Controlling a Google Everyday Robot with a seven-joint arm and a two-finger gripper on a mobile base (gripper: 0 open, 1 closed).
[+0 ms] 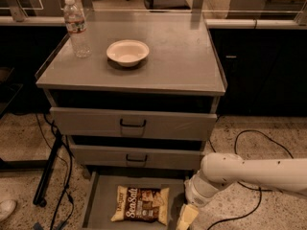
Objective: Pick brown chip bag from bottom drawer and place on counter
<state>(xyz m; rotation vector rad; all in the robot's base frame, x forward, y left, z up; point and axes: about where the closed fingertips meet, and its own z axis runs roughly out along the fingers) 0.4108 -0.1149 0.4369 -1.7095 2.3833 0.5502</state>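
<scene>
In the open bottom drawer lies one brown chip bag, flat and alone. Just right of it, seemingly over the drawer's side, hangs the gripper; clenched or released, I cannot tell. One water bottle and one white bowl stand on the counter.

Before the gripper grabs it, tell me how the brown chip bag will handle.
The brown chip bag looks crinkled and puffy, so probably light and floppy. Lying flat in the bottom drawer, it should not roll. The gripper hangs beside it.
</scene>
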